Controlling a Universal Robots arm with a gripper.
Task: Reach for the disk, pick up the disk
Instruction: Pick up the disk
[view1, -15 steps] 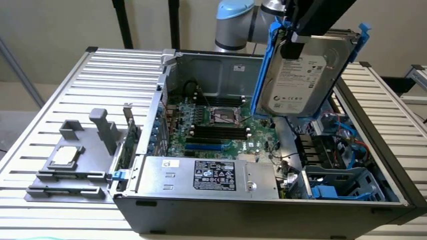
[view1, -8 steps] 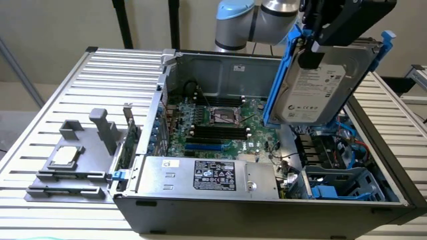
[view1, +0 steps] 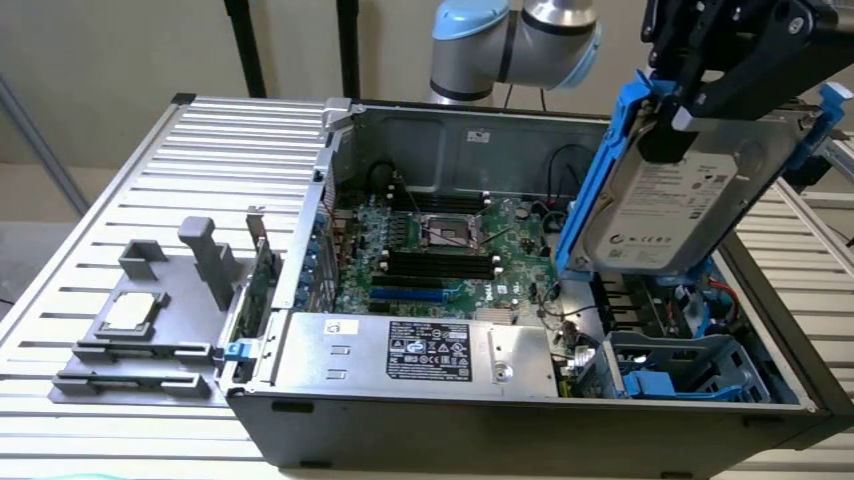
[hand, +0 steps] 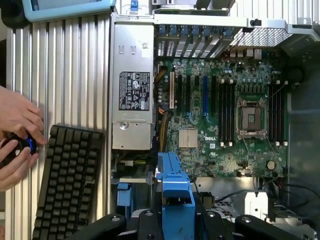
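Silver-grey rectangular hard disk (view1: 667, 215) in blue plastic bracket, white label, clamped between black fingers (view1: 694, 105), lifted above open computer case (view1: 534, 400).

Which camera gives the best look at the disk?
The exterior view: the disk hangs lifted above the computer case, label and blue bracket visible, held by the gripper. The wrist view shows just its blue bracket edge.
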